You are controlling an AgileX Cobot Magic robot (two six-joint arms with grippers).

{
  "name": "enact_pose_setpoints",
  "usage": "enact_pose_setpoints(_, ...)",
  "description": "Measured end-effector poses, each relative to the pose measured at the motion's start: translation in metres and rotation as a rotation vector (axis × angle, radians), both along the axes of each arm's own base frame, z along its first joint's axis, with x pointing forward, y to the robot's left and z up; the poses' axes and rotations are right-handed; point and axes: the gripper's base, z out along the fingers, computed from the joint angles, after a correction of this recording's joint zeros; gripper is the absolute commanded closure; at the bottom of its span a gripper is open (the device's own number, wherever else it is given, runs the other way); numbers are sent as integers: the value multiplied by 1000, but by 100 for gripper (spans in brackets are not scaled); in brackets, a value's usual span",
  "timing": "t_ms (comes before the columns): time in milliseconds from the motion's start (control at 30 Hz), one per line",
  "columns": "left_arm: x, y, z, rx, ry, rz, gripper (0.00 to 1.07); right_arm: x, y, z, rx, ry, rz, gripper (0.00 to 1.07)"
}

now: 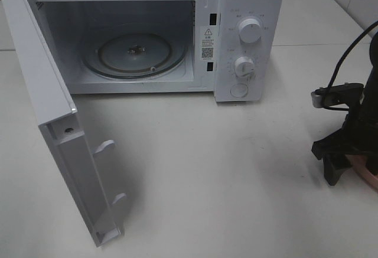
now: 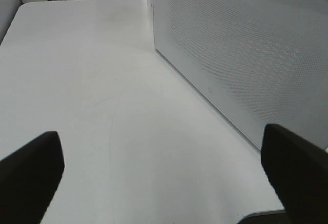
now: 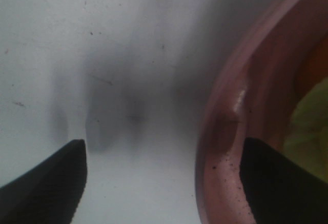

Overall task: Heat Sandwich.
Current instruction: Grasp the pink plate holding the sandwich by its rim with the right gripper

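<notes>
The pink plate fills one side of the right wrist view, and a yellow-green patch of the sandwich shows on it at the frame's edge. My right gripper is open and straddles the plate's rim, one finger over the table and the other over the plate. From above, the right gripper sits low at the table's right edge with a sliver of plate behind it; the sandwich is hidden there. My left gripper is open over bare table, holding nothing.
The white microwave stands at the back with its door swung wide to the left and the glass turntable bare. Its perforated side wall runs close beside the left gripper.
</notes>
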Motion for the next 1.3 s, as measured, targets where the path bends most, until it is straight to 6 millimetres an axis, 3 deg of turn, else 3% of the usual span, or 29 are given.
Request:
enact_pose_setpoints(100,0,0,0,0,0,0,6,0,0,0,-1,-1,-14,57)
enact_pose_setpoints(167,0,0,0,0,0,0,6,0,0,0,-1,-1,-14,62)
enact_pose_setpoints(200,0,0,0,0,0,0,6,0,0,0,-2,-2,-23,77)
enact_pose_setpoints(267,0,0,0,0,0,0,6,0,-2,0,-15,-4,-27,93)
enact_pose_setpoints(300,0,0,0,0,0,0,6,0,-2,0,-15,-4,-27,93)
enact_pose_setpoints(367,0,0,0,0,0,0,6,1,-4,0,-30,-8,-43,107)
enact_pose_setpoints(1300,0,0,0,0,0,0,6,2,-6,0,-56,-24,-41,107)
